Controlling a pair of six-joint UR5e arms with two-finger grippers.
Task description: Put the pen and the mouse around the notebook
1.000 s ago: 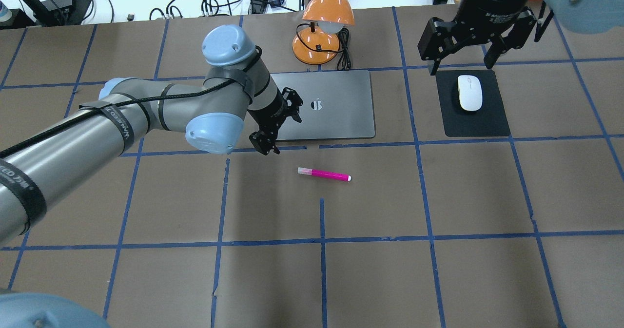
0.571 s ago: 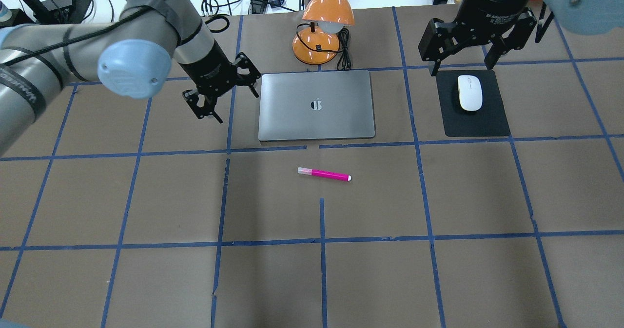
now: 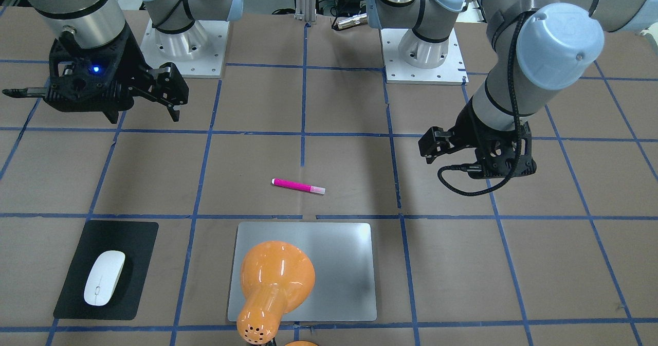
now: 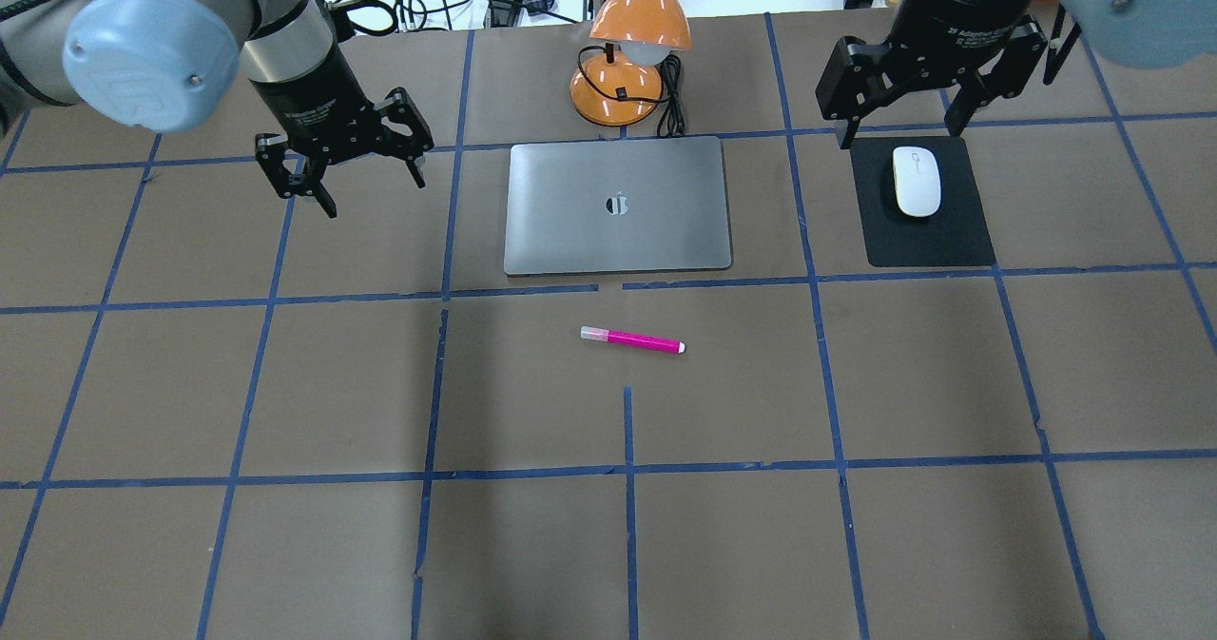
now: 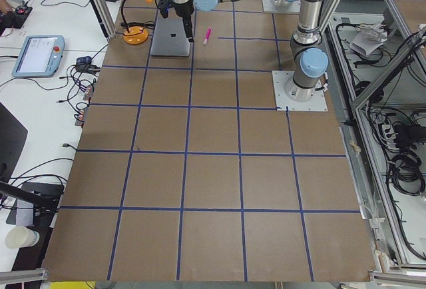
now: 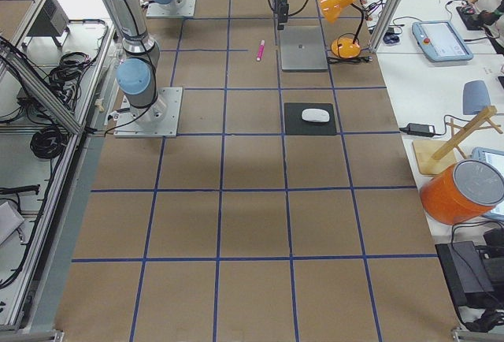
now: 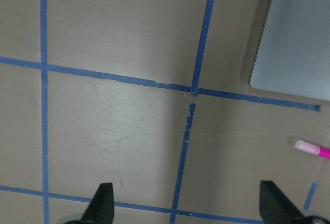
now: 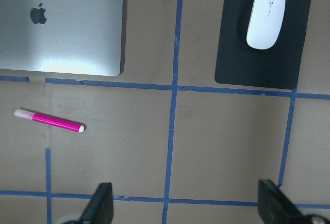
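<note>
The silver-grey notebook (image 4: pixel 618 207) lies flat at the far middle of the table; an orange lamp covers part of it in the front-facing view. In front of the notebook lies the pink pen (image 4: pixel 632 339) (image 8: pixel 49 121), crosswise, with its pale cap end to the left. The white mouse (image 4: pixel 917 181) (image 8: pixel 266 16) rests on a black mat (image 4: pixel 927 241) to the right of the notebook. My left gripper (image 4: pixel 373 190) hangs open and empty left of the notebook. My right gripper (image 4: pixel 899 131) hovers open high over the bare table, in front and to the left of the mouse.
An orange desk lamp (image 4: pixel 632 50) with its cord stands just behind the notebook. Blue tape lines grid the brown table (image 4: pixel 608 545). Cables and gear lie beyond the far edge.
My left arm has swung from over the notebook's front-left corner out to the left and back, and its gripper now hangs beside the notebook. The right arm, pen and mouse have not moved.
</note>
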